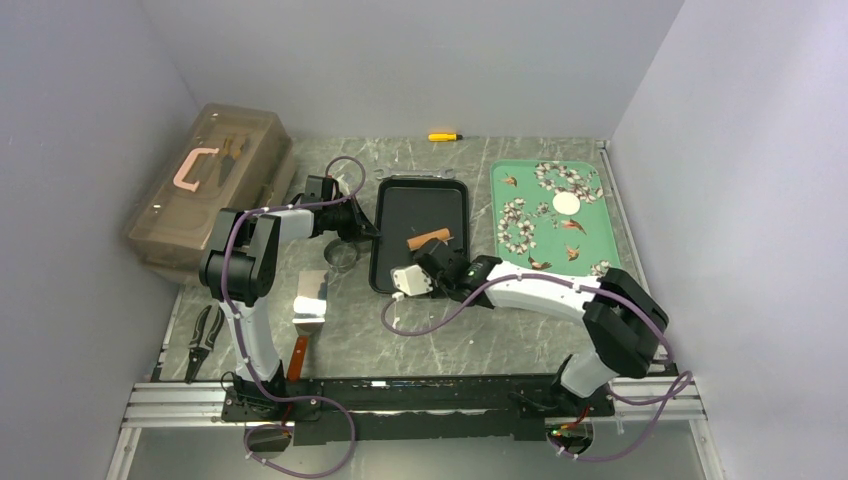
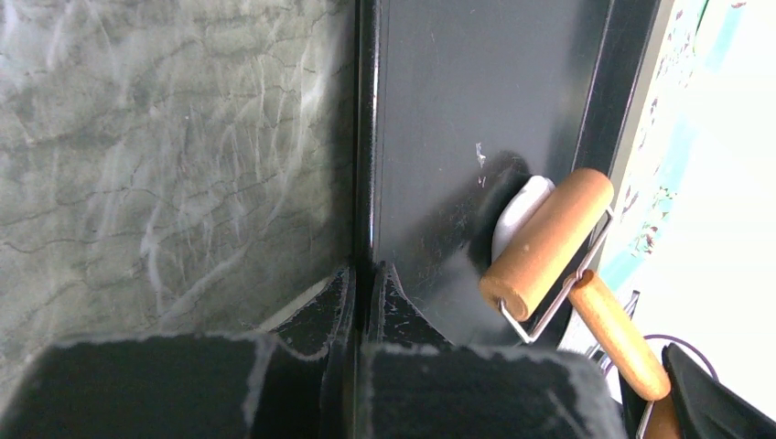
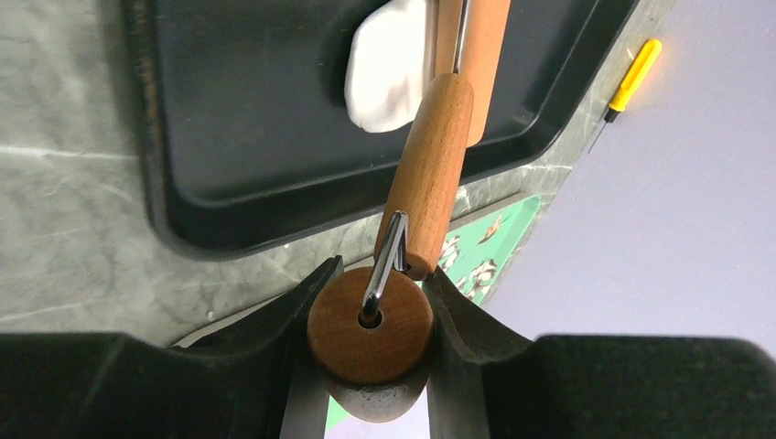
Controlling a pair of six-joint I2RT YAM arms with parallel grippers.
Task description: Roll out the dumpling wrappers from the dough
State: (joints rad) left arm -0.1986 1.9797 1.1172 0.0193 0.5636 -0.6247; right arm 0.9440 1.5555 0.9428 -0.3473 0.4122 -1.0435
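The dough [image 3: 389, 69] is a small white lump on the black tray [image 1: 420, 190], lying under the drum of the wooden roller [image 1: 428, 240]. My right gripper [image 3: 382, 267] is shut on the round wooden end of the roller [image 3: 371, 325], whose handle [image 3: 435, 165] points over the tray. My left gripper [image 2: 364, 270] is shut on the black tray's left rim [image 2: 366, 137]; from there the dough [image 2: 520, 212] shows behind the roller [image 2: 549, 242]. One white round dumpling wrapper [image 1: 566, 204] lies on the green flowered tray [image 1: 497, 200]. In the top view, left gripper [image 1: 368, 232] and right gripper [image 1: 432, 258].
A translucent brown toolbox [image 1: 210, 180] stands at the back left. A metal ring cutter [image 1: 343, 257], a scraper [image 1: 310, 305] and pliers [image 1: 205, 340] lie left of the black tray. A yellow screwdriver [image 1: 444, 136] lies by the back wall.
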